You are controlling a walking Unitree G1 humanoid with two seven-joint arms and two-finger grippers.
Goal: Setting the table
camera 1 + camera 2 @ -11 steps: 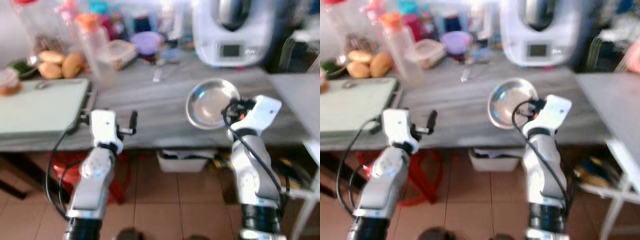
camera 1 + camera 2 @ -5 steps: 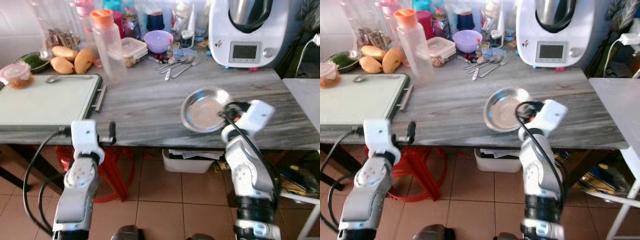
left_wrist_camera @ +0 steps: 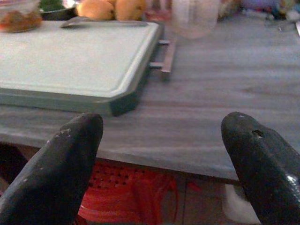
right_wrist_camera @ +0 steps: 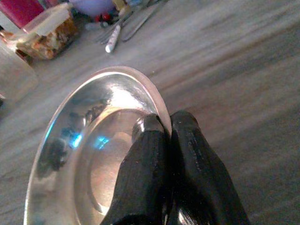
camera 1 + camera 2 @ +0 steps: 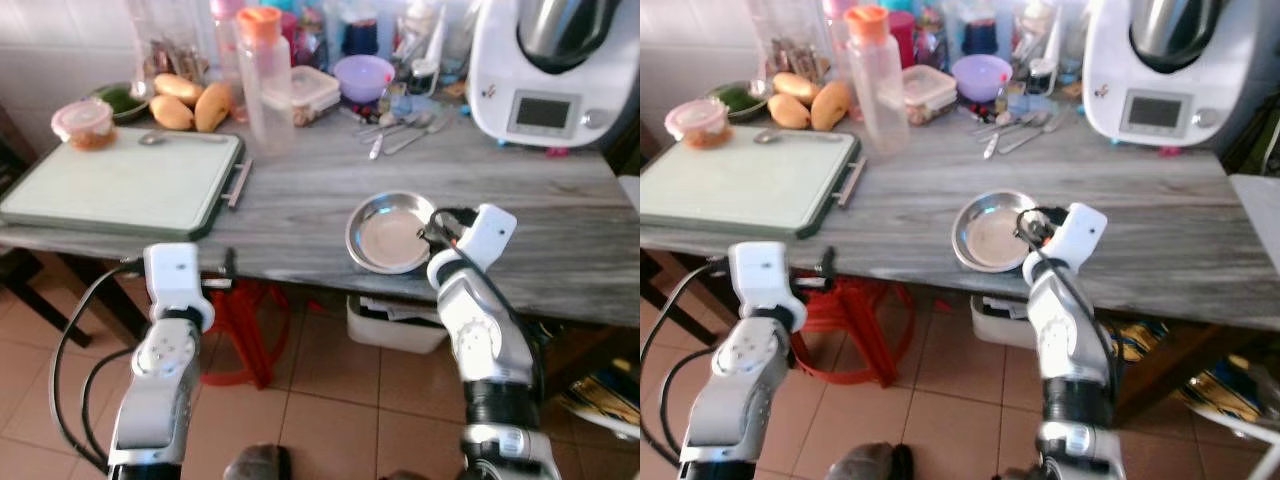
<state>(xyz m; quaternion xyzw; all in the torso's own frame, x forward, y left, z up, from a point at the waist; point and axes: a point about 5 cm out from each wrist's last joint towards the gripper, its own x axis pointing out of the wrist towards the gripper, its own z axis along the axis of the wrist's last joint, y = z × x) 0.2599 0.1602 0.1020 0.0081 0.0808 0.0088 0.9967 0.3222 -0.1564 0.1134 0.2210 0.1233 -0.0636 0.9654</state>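
Observation:
A shallow steel plate [image 5: 390, 232] rests near the front edge of the grey wooden table [image 5: 300, 195]. My right gripper [image 4: 165, 129] is shut on the steel plate [image 4: 101, 154], its two black fingers pinching the rim on its right side, also seen as the right gripper [image 5: 440, 222]. My left gripper [image 5: 226, 268] hangs open just in front of the table edge, below the green cutting board [image 3: 70, 58], with nothing between its fingers [image 3: 70, 159].
Cutlery [image 5: 400, 125], a purple bowl [image 5: 363, 76], a clear bottle with an orange cap [image 5: 263, 80], mangoes [image 5: 190, 100] and a white kitchen machine [image 5: 550, 70] crowd the table's back. A red stool [image 5: 250, 330] and a white bin [image 5: 395, 325] stand underneath.
The camera has turned and the whole scene has shifted right. My right gripper keeps its hold on the plate's rim, and the left arm stays low by the table edge.

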